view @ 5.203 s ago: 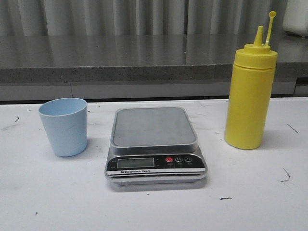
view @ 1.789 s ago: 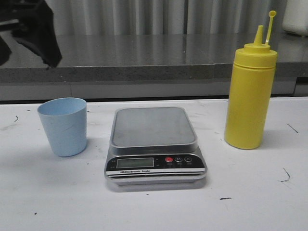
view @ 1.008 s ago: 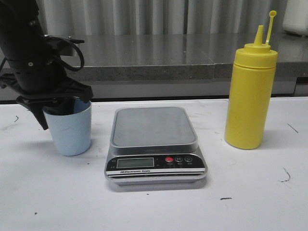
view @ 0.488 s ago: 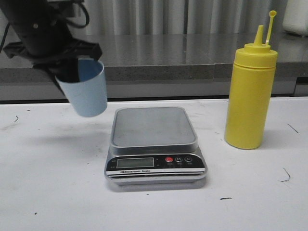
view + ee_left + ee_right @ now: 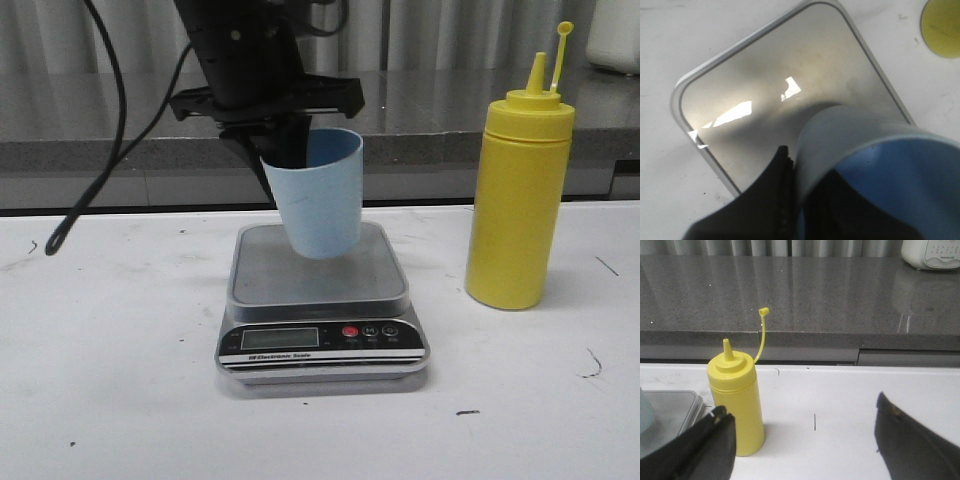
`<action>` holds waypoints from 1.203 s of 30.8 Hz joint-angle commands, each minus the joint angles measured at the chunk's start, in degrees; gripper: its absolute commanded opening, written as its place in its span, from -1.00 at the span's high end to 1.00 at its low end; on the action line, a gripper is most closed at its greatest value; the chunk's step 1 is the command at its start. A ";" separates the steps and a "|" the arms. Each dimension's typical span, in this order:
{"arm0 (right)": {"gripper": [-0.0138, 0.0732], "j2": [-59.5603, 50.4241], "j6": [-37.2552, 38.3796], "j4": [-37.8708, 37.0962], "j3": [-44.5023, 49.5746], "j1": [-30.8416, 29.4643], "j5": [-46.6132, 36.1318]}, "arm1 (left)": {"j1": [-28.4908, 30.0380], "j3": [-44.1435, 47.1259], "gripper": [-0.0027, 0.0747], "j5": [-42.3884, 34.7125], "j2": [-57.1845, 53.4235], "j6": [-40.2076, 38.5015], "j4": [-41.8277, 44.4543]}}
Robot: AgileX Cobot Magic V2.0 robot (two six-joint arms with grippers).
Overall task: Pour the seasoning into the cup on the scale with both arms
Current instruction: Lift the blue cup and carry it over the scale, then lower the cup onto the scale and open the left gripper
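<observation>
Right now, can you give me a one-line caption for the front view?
Left pincer holds the tilted pale blue cup over the scale; yellow squeeze bottle stands beside.

One cup point(image 5: 322, 196), one scale point(image 5: 320, 300), one bottle point(image 5: 518, 200)

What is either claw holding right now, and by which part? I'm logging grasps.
The left claw holds the cup by its rim, one finger inside, tilted above the scale. The right claw is open and holds nothing.

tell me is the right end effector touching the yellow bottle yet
Apart. The right wrist view shows the end effector open, with the bottle standing beyond its fingers, bare table between them.
</observation>
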 commanded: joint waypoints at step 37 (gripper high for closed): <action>-0.67 0.78 -0.05 -0.01 -1.90 -0.31 -3.67 | -0.31 -10.40 0.45 12.13 -7.66 0.25 5.30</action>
